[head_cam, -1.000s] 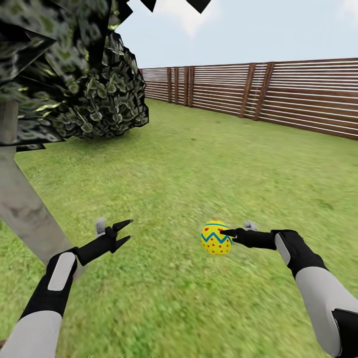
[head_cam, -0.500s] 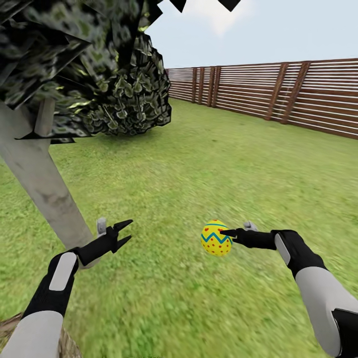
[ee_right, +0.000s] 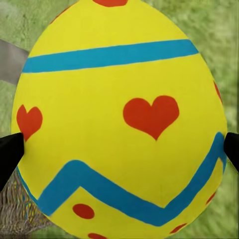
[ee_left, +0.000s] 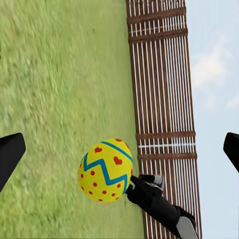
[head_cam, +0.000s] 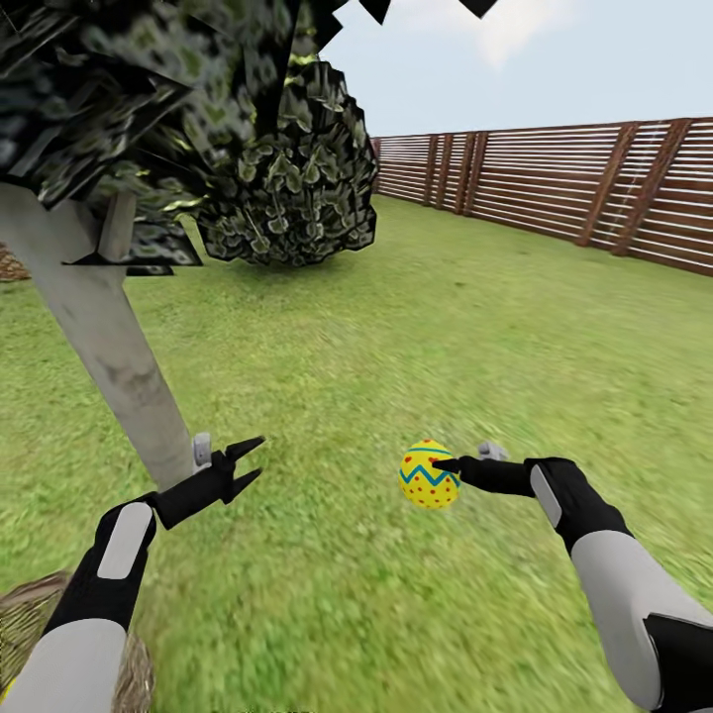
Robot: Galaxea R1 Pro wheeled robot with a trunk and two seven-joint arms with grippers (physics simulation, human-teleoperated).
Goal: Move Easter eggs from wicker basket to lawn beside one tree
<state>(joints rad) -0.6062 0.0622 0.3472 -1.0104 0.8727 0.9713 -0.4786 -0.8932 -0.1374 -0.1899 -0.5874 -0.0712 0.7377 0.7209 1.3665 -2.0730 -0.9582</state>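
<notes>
One yellow egg with a blue zigzag band, red dots and hearts sits pinched in the right gripper; the left gripper hangs spread apart, holding nothing.

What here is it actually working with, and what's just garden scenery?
Working with:
Easter egg, held in right gripper
tree
wicker basket
lawn
left gripper, open and empty

Scenery:
wooden fence
sky
</notes>
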